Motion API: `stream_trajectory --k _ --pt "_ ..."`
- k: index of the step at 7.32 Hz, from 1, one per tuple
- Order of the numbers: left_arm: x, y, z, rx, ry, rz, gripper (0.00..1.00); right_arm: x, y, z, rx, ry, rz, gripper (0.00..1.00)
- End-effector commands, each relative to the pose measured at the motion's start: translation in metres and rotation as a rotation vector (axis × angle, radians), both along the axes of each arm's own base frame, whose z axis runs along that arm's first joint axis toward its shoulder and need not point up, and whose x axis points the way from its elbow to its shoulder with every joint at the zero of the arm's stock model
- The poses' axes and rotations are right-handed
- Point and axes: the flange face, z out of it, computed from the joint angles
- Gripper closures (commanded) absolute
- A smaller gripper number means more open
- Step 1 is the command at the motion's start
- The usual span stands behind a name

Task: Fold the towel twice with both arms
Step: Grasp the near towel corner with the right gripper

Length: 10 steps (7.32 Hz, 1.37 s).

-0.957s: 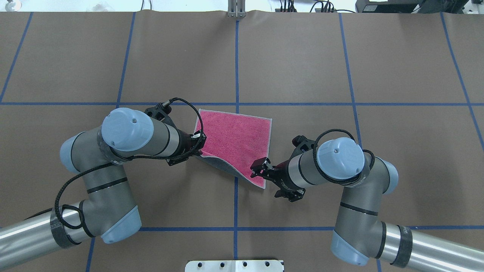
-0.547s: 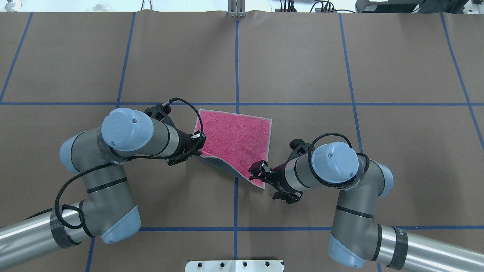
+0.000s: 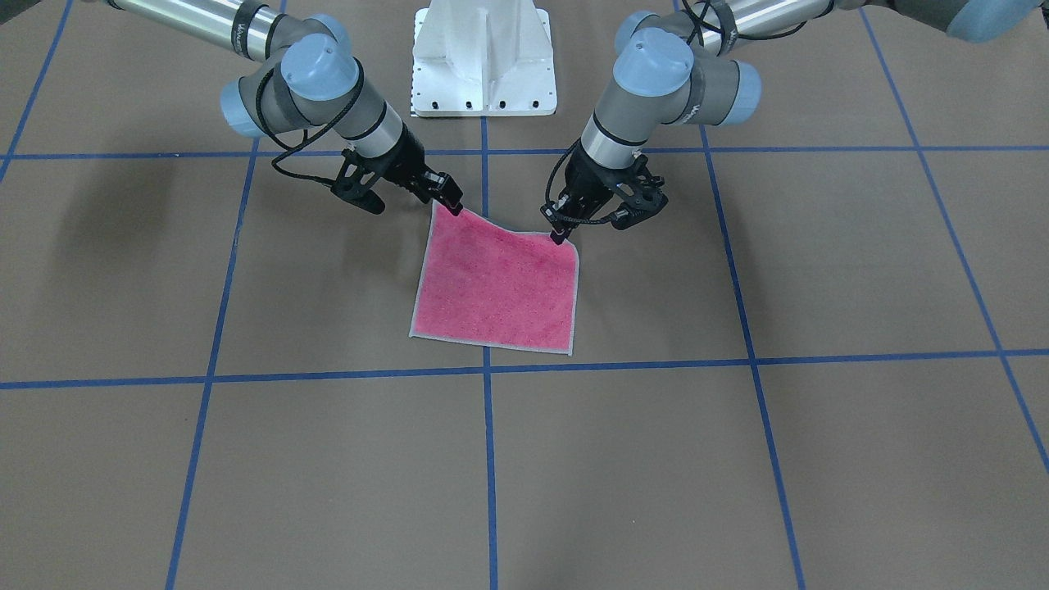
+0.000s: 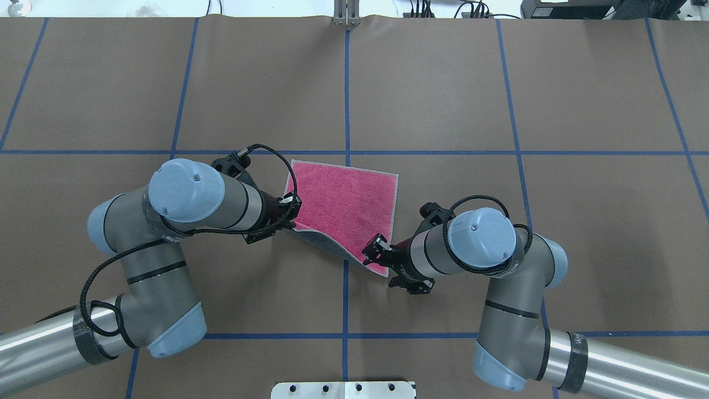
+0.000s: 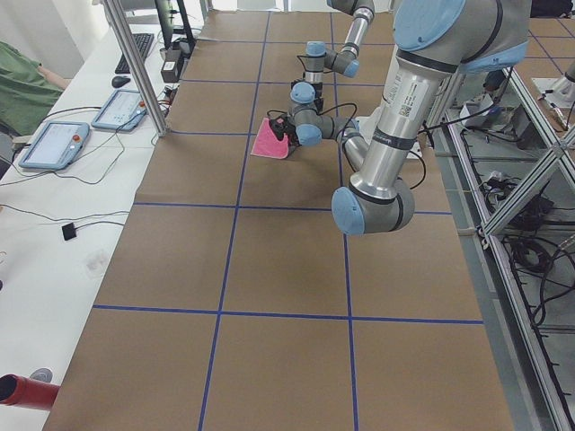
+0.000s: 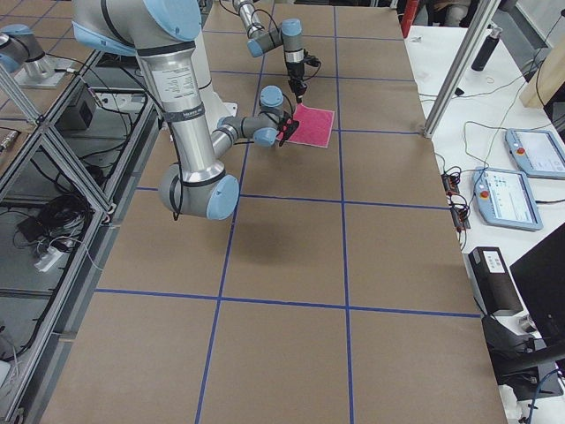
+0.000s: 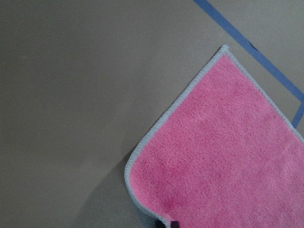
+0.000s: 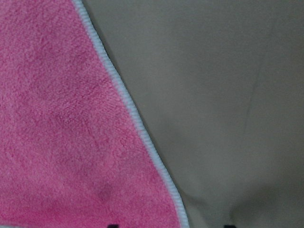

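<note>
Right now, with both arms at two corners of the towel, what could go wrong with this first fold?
The left tool pinches its corner of the towel by very little cloth, with that edge raised and its grey underside showing from overhead, so it could slip out. The right tool seems open astride the hem, so it may close on the edge alone or miss. With one corner raised alone, the towel may skew.

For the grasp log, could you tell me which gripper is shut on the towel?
The left gripper, pinching its raised towel corner; the right gripper straddles its corner, open.
</note>
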Motion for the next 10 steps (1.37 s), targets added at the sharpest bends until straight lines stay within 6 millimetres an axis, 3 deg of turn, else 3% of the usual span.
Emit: stream_trajectory --k 1,2,5,7,10 --pt "0.000 0.000 0.001 -0.001 -0.002 0.000 1.00 -0.003 -0.001 -0.005 -0.035 -0.008 0.017 0.55" --pt "0.000 0.001 0.001 -0.002 -0.002 0.002 1.00 -0.002 -0.001 -0.004 -0.036 -0.007 0.017 0.70" --pt "0.000 0.000 0.001 -0.001 -0.002 0.000 1.00 -0.001 0.000 -0.004 -0.036 -0.008 0.015 0.78" --pt "0.001 0.001 -0.001 0.000 0.001 0.003 1.00 0.003 -0.001 -0.009 -0.035 -0.020 0.020 0.98" --pt "-0.003 -0.005 -0.007 0.004 0.011 -0.009 1.00 0.022 -0.011 -0.025 -0.003 -0.106 0.048 1.00"
